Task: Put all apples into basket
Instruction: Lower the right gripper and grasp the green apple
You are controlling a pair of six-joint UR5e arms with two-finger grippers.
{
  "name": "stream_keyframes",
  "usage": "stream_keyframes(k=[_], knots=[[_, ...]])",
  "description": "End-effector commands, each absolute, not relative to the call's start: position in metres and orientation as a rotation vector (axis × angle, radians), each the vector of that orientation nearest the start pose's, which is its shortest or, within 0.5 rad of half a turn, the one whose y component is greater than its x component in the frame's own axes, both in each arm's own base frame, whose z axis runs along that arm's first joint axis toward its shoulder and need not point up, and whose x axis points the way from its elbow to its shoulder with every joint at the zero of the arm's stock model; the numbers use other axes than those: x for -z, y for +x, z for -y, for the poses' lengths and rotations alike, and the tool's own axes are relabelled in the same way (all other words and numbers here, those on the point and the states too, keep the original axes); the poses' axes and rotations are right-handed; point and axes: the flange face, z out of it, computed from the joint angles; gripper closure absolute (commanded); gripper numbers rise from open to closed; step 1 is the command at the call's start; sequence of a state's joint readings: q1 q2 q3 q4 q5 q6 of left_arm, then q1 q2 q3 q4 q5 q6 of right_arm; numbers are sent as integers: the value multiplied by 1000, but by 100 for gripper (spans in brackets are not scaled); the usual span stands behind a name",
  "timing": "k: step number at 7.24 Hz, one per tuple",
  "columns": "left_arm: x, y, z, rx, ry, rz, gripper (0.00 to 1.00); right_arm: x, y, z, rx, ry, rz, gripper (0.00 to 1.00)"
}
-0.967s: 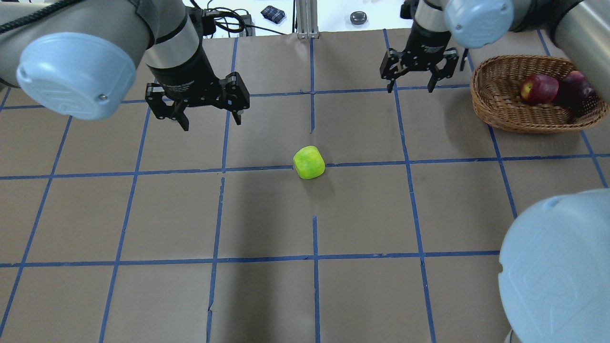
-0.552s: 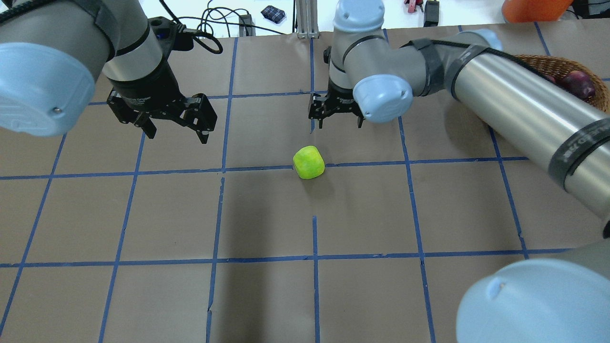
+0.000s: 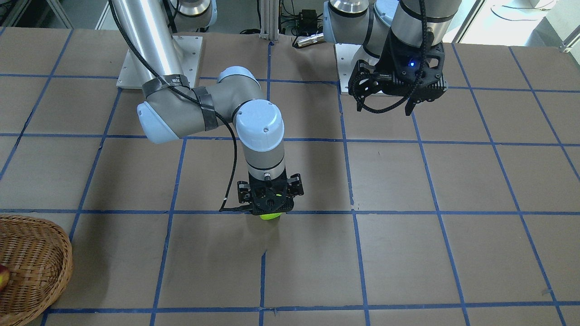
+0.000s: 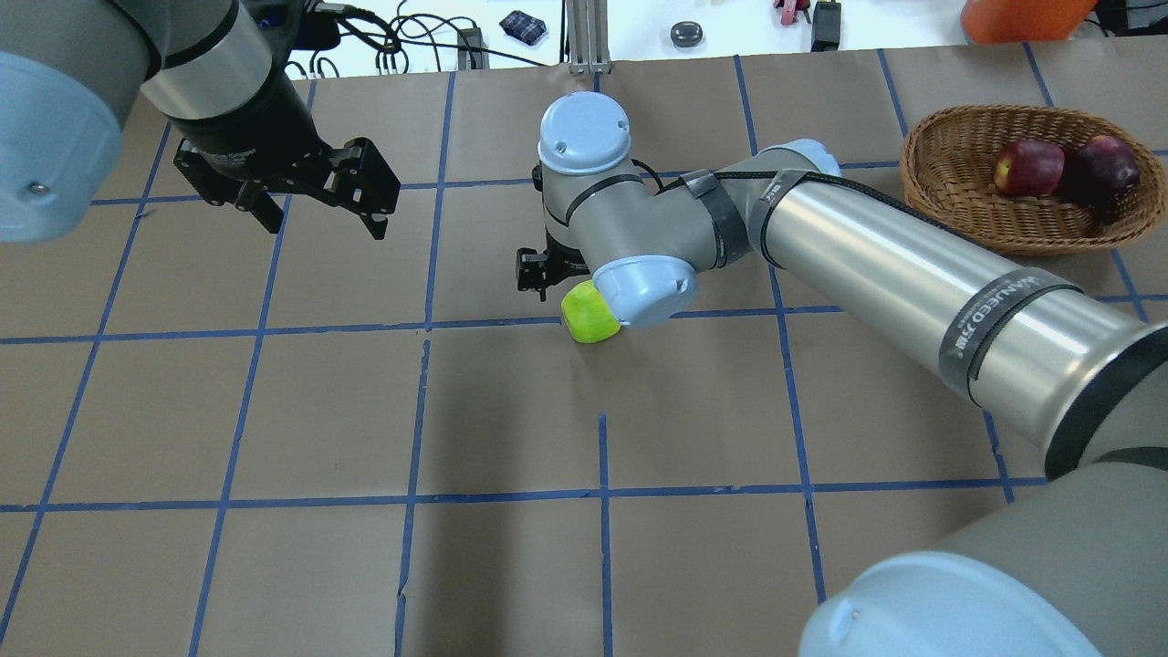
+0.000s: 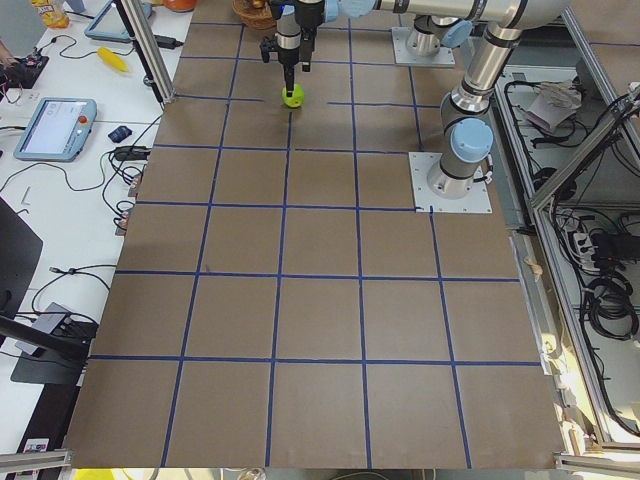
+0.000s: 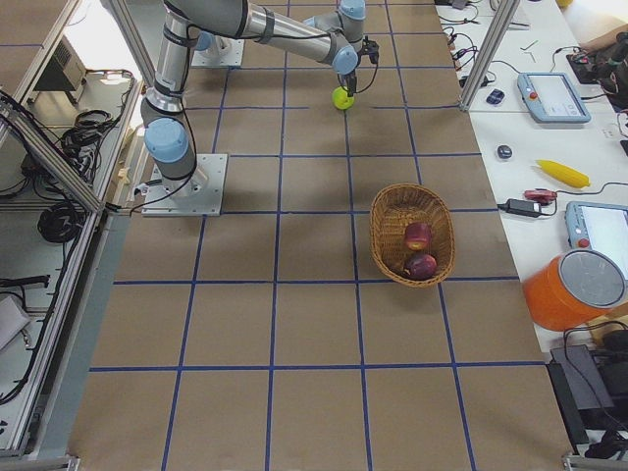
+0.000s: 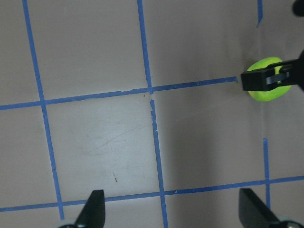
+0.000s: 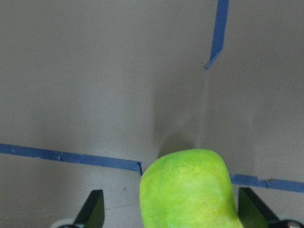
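Directly under right hand (image 8: 173, 210), green apple (image 8: 187, 187) sits between spread fingers (image 8: 95, 211).

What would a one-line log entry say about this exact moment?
right gripper: open, fingers either side of green apple on table | left gripper: open, empty | basket: holds two red apples

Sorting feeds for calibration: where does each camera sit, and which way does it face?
Front-facing: across the table, facing the robot; right arm and left arm show.
Overhead: behind the robot, looking forward-down; both arms, basket.
Exterior left: table's end, looking along it; both arms.
Exterior right: opposite end; both arms, basket nearer.
Left wrist: down at table; left jaws' tips.
Right wrist: down onto green apple between right jaws.
Both wrist views show that apple.
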State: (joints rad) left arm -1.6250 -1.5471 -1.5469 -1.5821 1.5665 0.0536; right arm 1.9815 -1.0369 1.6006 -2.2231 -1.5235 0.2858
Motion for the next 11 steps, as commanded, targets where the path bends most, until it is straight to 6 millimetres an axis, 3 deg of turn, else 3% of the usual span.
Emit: stream_keyframes(k=[1,3,5,6,7,8,9,10,11], knots=[[-510,-163,477,63,184,-3169,0,-203,393,548,117,-214,-3080,0],[-509,-162,478,77,150,-3170,0,-193,390,549,123,-215,-3122,0],[-511,-162,477,83,60,-3168,0,-183,387,537,86,-221,-3134,0],[-512,-162,476,84,55,-3167,0,-185,385,539,89,-218,-3135,25],[-510,-160,476,64,18,-3161,0,-192,383,544,97,-225,-3131,92],[-510,-160,476,56,-38,-3160,0,-197,381,549,115,-222,-3124,100],[-509,-159,476,54,-38,-3160,0,-213,381,559,161,-216,-3115,100],[-509,-159,476,54,-38,-3160,0,-249,370,575,213,-177,-3108,100],[-510,-159,476,56,-38,-3160,0,-291,324,607,210,-49,-3119,100]])
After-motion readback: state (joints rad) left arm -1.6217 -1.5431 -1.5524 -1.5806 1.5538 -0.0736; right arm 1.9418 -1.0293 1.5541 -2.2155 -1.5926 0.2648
